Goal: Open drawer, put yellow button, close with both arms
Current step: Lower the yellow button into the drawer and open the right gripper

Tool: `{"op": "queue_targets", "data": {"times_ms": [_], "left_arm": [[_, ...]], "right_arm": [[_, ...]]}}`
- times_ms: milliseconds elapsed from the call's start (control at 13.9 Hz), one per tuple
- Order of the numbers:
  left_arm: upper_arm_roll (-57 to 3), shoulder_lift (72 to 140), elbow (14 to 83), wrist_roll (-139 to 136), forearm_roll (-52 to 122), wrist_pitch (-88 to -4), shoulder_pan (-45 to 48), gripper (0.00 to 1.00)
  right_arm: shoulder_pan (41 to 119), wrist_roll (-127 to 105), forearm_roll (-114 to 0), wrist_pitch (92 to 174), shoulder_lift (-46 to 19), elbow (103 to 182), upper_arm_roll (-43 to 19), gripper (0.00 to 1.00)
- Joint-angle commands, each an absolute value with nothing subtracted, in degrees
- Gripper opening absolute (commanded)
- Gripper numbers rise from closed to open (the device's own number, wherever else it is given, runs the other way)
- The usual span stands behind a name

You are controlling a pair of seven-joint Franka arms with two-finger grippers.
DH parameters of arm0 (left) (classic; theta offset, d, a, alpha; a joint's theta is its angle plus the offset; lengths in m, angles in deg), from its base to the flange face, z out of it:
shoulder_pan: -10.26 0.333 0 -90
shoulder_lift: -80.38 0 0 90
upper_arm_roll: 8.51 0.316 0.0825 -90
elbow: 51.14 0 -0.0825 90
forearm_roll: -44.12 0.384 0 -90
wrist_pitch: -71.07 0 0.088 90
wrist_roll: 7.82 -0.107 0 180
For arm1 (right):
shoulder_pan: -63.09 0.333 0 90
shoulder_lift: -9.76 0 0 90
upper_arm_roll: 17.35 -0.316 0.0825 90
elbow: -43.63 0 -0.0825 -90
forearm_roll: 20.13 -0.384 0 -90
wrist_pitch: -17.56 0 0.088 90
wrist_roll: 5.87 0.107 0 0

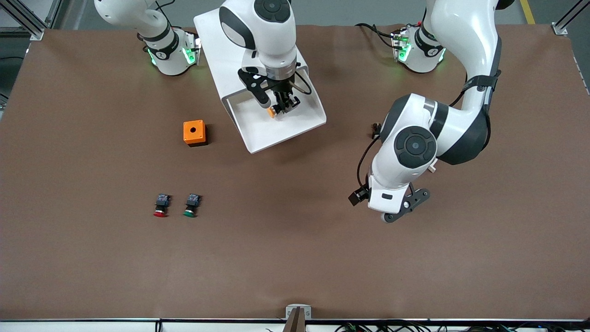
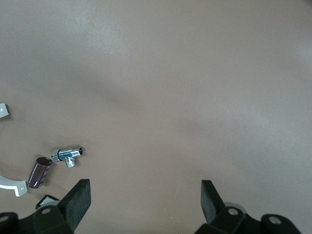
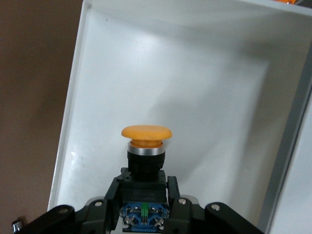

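Note:
The top drawer (image 1: 295, 131) of the white cabinet (image 1: 216, 41) stands pulled out toward the front camera. My right gripper (image 1: 282, 107) is shut on the yellow button (image 1: 273, 112) and holds it over the open drawer; in the right wrist view the button (image 3: 146, 141) sits between my fingers (image 3: 173, 187) above the white drawer floor (image 3: 195, 87). My left gripper (image 1: 400, 208) is open and empty over bare table toward the left arm's end, and waits; in the left wrist view its fingers (image 2: 78, 200) are wide apart.
An orange box with a hole (image 1: 194, 133) stands beside the drawer toward the right arm's end. A red-capped button (image 1: 161, 205) and a green-capped button (image 1: 191, 205) lie nearer the front camera. Small metal parts (image 2: 68, 156) show in the left wrist view.

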State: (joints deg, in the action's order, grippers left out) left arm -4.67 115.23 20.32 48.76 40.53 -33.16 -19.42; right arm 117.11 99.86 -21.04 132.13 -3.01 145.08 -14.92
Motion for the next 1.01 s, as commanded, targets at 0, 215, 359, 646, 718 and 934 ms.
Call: {"op": "queue_targets", "data": {"times_ms": [0,215,359,646,718,934], "left_arm": [[-5.1,113.5,22.1,48.6,41.2,-32.8,-19.4,0.99],[-5.1,113.5,22.1,48.6,41.2,-32.7,-19.4,0.99],[-5.1,113.5,22.1,48.6,41.2,-32.8,-19.4,0.99],[-5.1,113.6,22.1,48.6,41.2,-32.8,-19.4,0.99],[-5.1,113.6,22.1,48.6,41.2,-32.8,-19.4,0.99],[-5.1,113.6,22.1,48.6,41.2,-32.8,-19.4,0.99]], "right_arm": [[118.2,102.2,-20.1,132.4,-3.9,143.7,-14.3,0.0],[118.2,102.3,-20.2,132.6,-4.6,143.3,-14.3,0.0],[118.3,102.4,-20.3,132.5,-5.0,142.9,-14.3,0.0],[118.9,104.4,-20.2,132.5,-6.5,141.3,-14.3,0.0],[119.0,104.9,-20.3,132.4,-6.9,140.8,-14.3,0.0],[119.0,105.0,-21.0,132.3,-7.2,140.0,-14.2,0.98]]}}
